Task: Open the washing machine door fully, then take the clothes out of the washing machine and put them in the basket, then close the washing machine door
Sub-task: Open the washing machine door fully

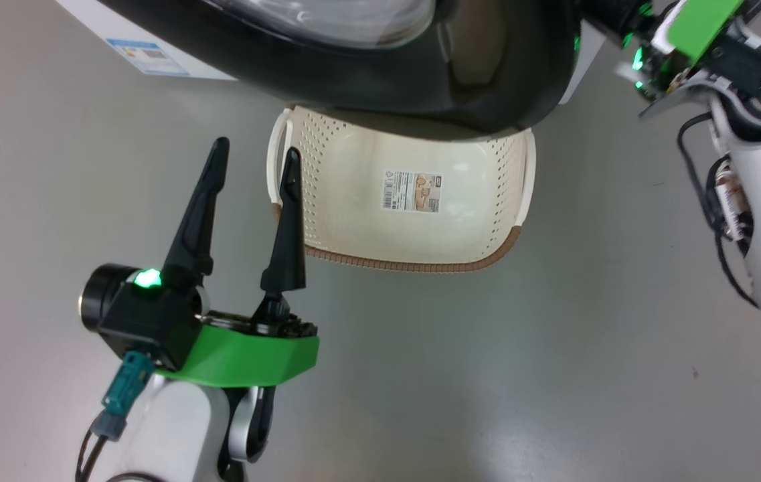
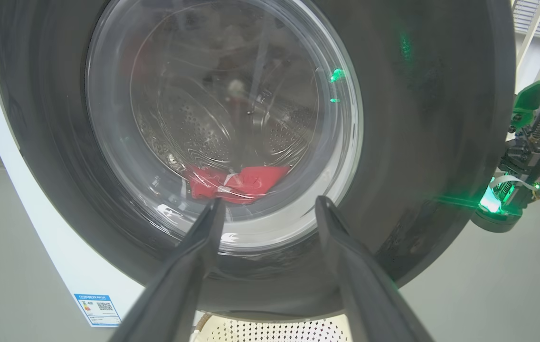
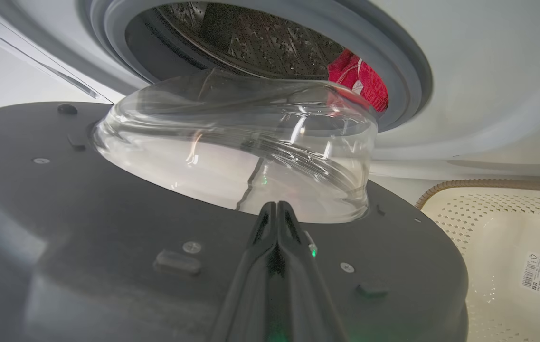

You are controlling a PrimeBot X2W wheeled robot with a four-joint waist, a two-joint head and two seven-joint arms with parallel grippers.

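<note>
Inside the washing machine (image 3: 478, 71) — red clothes (image 3: 360, 80); door (image 3: 84, 213) ajar.

Head camera looks steeply down past the washing machine door (image 1: 367, 84) onto the basket (image 1: 413, 266). Left wrist camera faces the door's front closely, right wrist its inner side; all share both.

Door (image 1: 380, 94) hides part of basket (image 1: 413, 266)

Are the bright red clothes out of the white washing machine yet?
No, the red clothes lie in the perforated steel drum, within the grey rubber ring.
</note>
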